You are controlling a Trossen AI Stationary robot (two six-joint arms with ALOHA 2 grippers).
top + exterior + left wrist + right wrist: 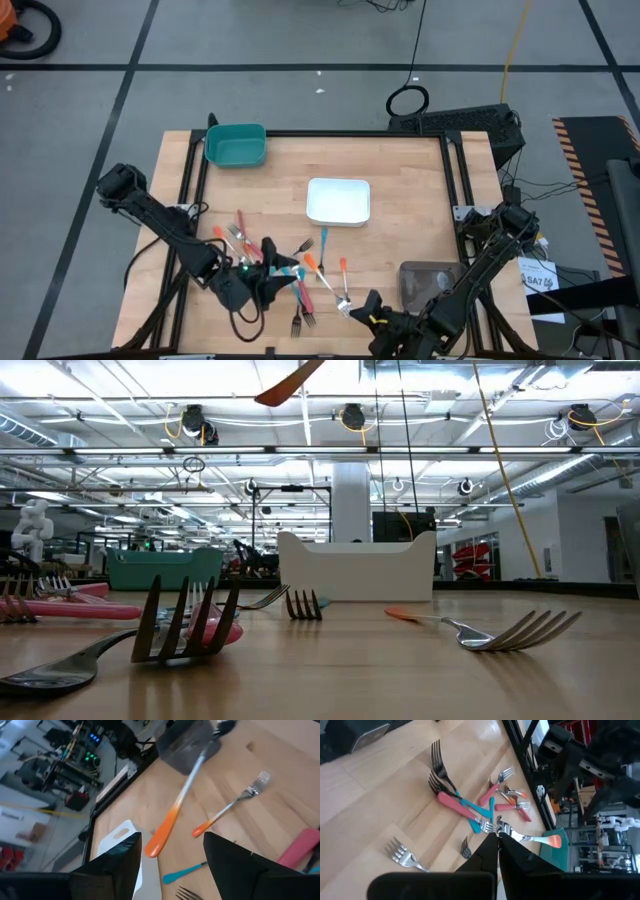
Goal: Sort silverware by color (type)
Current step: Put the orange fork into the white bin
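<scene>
Where the camera looks straight down, the left claw [278, 272] hangs over the near middle of the table [400, 170], above a crossed bunch of pink and teal forks [300, 290]. The right claw [358, 303] sits just beside that bunch, toward the grey tray [428, 283], and an orange-handled fork [343, 280] reaches away from its tip. More red and orange forks [233, 236] lie further left. A white tray [338, 200] stands mid-table and a teal tray [236, 145] at the far left corner.

At table height, dark fork tines [185, 622] stand up close in front and a silver fork [500, 632] lies to the right, with the white tray [355, 565] behind them. An orange handle tip [290, 382] shows high in the air.

From the left wrist, the left claw's fingers [110, 865] are spread apart with nothing between them. Beyond them the orange-handled fork [175, 812] slants above the wood, while a second orange fork [230, 809] and a teal-handled one [182, 872] lie flat.

From the right wrist, the right claw [497, 837] is pressed together on the metal head of the orange-handled fork [535, 839]. Past it the pink and teal forks [460, 805] lie crossed, and a lone fork [405, 855] lies apart.
</scene>
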